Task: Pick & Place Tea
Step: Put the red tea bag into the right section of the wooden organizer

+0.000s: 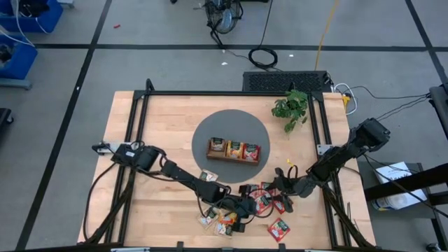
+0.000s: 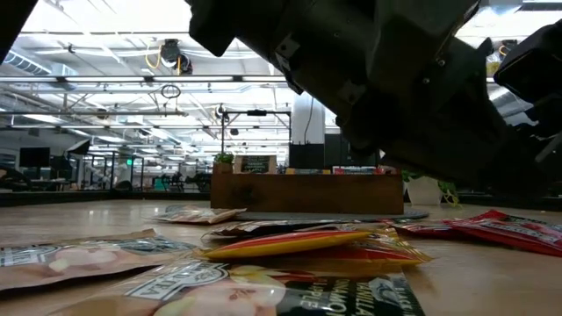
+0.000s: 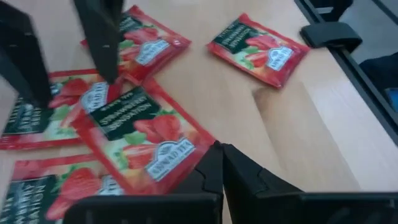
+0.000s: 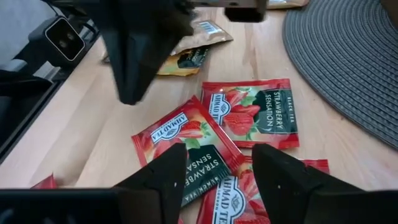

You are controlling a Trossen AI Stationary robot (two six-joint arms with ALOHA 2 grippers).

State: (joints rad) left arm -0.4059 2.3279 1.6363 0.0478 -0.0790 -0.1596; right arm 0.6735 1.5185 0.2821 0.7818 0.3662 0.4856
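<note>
1. The left pincer [image 1: 246,207] is low over the near part of the desk [image 1: 168,112], amid the loose tea packets; its 2 fingers [image 3: 214,171] are pressed together with nothing between them.
2. The right pincer [image 1: 280,190] is just beside the left one, over the same cluster; its fingers [image 4: 168,168] stand apart above a red packet, holding nothing.
3. The tea lies mostly in a scatter of loose packets [image 1: 234,213] near the desk's front edge, several overlapping.
4. In the right wrist view, a red strawberry packet [image 4: 258,112] lies flat on the wood just beside the mat, and another red packet [image 4: 186,146] lies tilted under the parted fingers.
5. 1 red packet [image 1: 278,228] sits a little apart from the others, close to the front edge; the left wrist view shows it lying alone [image 3: 258,50].
6. Pale and orange packets [image 1: 217,222] lie at the left side of the scatter; in the low view an orange one [image 2: 307,241] rests across others.
7. A wooden tray [image 1: 234,150] stands on a round grey mat [image 1: 203,129] in the middle of the desk, with packets upright in its compartments: the right one red, the middle one orange.
8. A green plant [image 1: 292,106] stands near the far right corner of the desk.
</note>
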